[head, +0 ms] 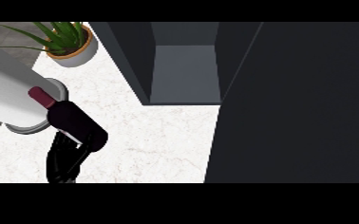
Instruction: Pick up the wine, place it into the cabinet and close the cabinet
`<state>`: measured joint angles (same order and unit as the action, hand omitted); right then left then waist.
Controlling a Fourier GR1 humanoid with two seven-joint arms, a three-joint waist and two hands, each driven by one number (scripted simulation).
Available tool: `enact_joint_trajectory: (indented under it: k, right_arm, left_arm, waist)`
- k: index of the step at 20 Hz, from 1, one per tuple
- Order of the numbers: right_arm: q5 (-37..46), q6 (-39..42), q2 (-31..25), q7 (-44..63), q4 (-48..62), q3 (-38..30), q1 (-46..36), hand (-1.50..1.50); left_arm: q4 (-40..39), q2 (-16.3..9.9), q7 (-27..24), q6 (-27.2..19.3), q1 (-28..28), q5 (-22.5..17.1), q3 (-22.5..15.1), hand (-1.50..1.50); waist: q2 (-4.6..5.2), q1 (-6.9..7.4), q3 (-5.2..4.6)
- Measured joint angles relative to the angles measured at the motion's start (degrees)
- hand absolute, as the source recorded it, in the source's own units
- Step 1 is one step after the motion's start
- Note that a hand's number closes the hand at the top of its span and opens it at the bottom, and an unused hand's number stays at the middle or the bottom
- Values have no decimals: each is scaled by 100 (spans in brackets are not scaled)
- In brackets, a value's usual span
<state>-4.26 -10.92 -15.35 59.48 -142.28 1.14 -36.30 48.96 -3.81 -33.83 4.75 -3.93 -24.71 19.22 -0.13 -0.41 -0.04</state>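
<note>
While its fingers curl round the wine bottle (73, 118) – lifted off the marble counter (161, 137) – the left hand (67, 159) faces the open cabinet (186, 76), ready to load it.

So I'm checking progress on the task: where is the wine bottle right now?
In the head view the wine bottle is at the left, held in the left hand above the counter, outside the open cabinet.

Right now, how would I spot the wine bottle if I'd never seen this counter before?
Start at the dark open cabinet, then look left and down across the white counter. There the wine bottle lies tilted in the black fingers of the left hand, beside a big white cylinder. It is dark with a maroon cap, unlike the green plant above.
</note>
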Motion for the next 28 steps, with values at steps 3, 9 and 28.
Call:
enact_joint_trajectory:
  k: [3, 9, 28]
  right_arm:
    - [-8, -5, -17, 15, -2, -5, -16, -150]
    - [-6, -27, -9, -2, 3, 70, -54, -150]
    - [-64, 41, -52, -96, 40, -54, 157, -150]
  left_arm:
    - [-98, -53, -197, 18, -54, 201, -134, 150]
    - [-158, -134, -719, -205, -335, 962, -643, 150]
    - [1861, 299, -303, -467, -583, 1909, -2414, 150]
  waist:
    - [-3, -8, 0]
    - [-10, -46, 1]
    - [-24, 35, 6]
